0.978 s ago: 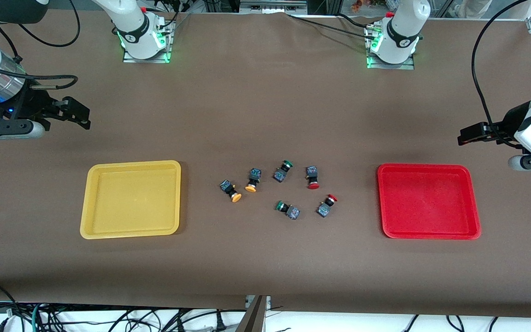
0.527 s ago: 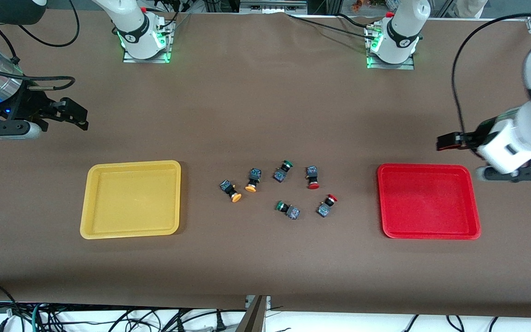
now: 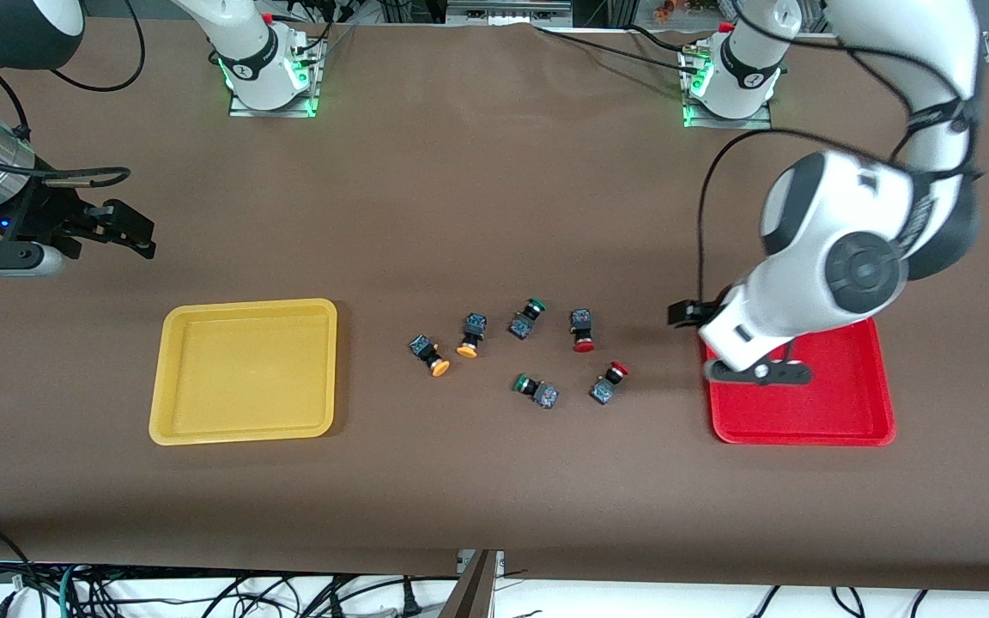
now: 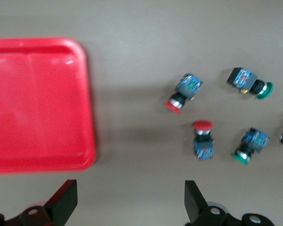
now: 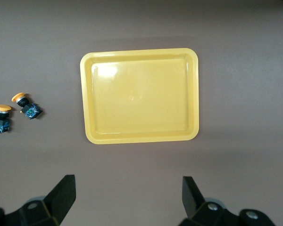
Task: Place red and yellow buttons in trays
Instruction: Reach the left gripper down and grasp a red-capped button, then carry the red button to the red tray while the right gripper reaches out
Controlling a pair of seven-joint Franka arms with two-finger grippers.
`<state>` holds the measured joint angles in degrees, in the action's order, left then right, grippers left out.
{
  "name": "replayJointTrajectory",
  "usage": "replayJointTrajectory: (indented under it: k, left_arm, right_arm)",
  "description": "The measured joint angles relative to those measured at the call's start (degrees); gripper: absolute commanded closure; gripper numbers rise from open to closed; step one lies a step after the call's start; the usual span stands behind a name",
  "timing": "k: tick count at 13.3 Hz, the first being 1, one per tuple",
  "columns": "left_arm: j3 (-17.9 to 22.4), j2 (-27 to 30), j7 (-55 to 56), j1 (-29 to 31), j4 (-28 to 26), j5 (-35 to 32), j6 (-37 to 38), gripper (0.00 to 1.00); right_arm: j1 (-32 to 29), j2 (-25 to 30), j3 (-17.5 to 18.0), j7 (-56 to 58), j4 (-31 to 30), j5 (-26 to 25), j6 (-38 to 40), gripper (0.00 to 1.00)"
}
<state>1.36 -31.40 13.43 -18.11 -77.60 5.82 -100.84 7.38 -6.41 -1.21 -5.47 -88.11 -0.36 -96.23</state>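
My left gripper (image 3: 682, 313) hangs in the air over the bare brown table (image 3: 494, 215), just by the edge of the shallow red plastic tray (image 3: 855, 421) that faces the button cluster; fingers (image 4: 66, 202) spread wide apart w/ nothing between them. My right gripper (image 3: 141, 233) waits up in the air near the right arm's end of the table, above the brown mat farther from the front camera than the shallow yellow plastic tray (image 3: 170, 378); its fingers (image 5: 63, 195) are also wide apart, holding nothing.

Both trays look empty, though my left forearm covers part of the red one.

All buttons lie on their sides on the table between the two trays. The two orange-yellow-capped push-buttons w/ dark square bodies (image 3: 428, 354) (image 3: 470, 334) sit close together toward the yellow tray. One red-capped push-button (image 3: 581, 330) lies beside the green-capped push-button (image 3: 526, 318); the other red-capped button (image 3: 608, 383) is nearer the front camera, approx. beside the second green-capped button (image 3: 537, 390). The two red ones are the buttons closest to the red tray, and none touches either tray.
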Motion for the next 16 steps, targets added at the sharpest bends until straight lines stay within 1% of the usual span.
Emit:
replayJointTrajectory:
  k: [4,8,10,16]
  left_arm:
    - [-0.06,-8.03,0.77,-3.61,-0.07,1.79,-8.64,0.0]
    - [-0.09,-12.98,5.92,-7.05,-0.89,1.81,-16.89,0.0]
    - [-0.09,-14.03,7.91,-8.41,-2.16,1.81,-18.33,0.0]
    - [-0.08,-14.19,12.97,-11.79,-6.73,1.81,-20.55,0.0]
  right_arm:
    - [0.29,0.01,0.49,0.0,0.05,0.0,-0.05,0.0]
    - [0.3,0.0,0.63,0.0,0.06,0.0,-0.18,0.0]
    - [0.28,0.01,0.57,0.0,0.07,0.0,-0.28,0.0]
    - [0.5,0.01,0.96,0.0,0.1,0.0,-0.82,0.0]
